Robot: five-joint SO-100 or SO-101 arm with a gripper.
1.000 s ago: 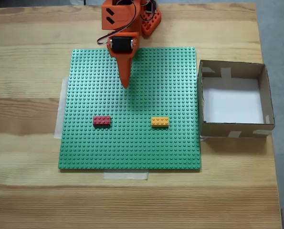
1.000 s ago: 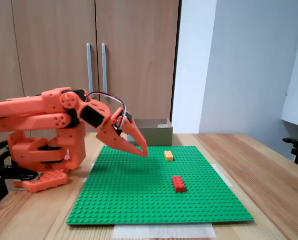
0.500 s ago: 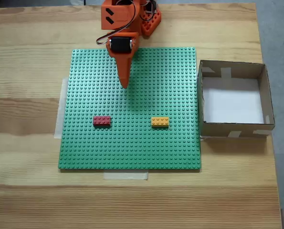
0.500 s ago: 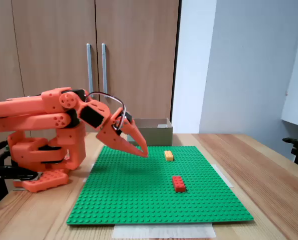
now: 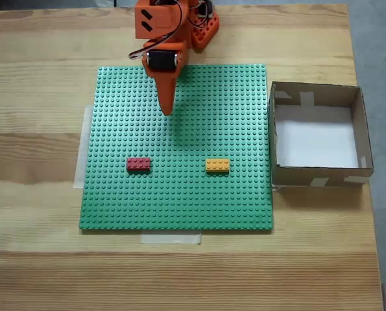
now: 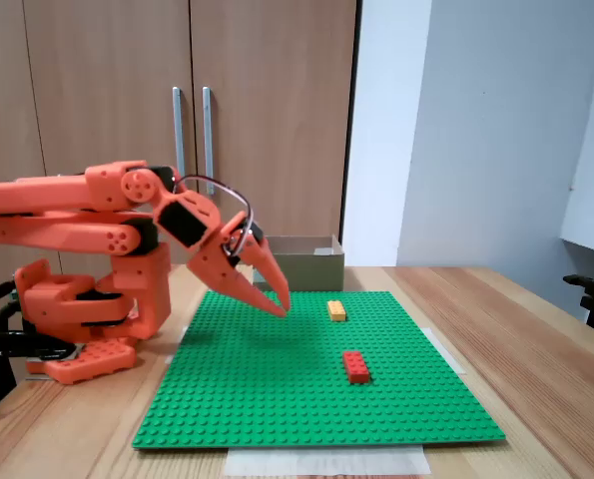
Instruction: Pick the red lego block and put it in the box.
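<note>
End effector (image 6: 278,305) closed, empty, above baseplate (image 5: 231,201) | red lego block (image 5: 139,164) unobstructed | orange-yellow brick (image 5: 217,166) nearer box (image 5: 317,175)

One fixed view looks straight down on the green studded baseplate (image 5: 176,149); another looks level from the table's side, nearer. Both share that baseplate (image 6: 316,374).

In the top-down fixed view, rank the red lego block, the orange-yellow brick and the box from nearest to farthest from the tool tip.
From the tool:
1. Red lego block, below and slightly left on the green baseplate.
2. Orange-yellow brick, below and right on the baseplate.
3. Box, off the baseplate's right edge.
</note>
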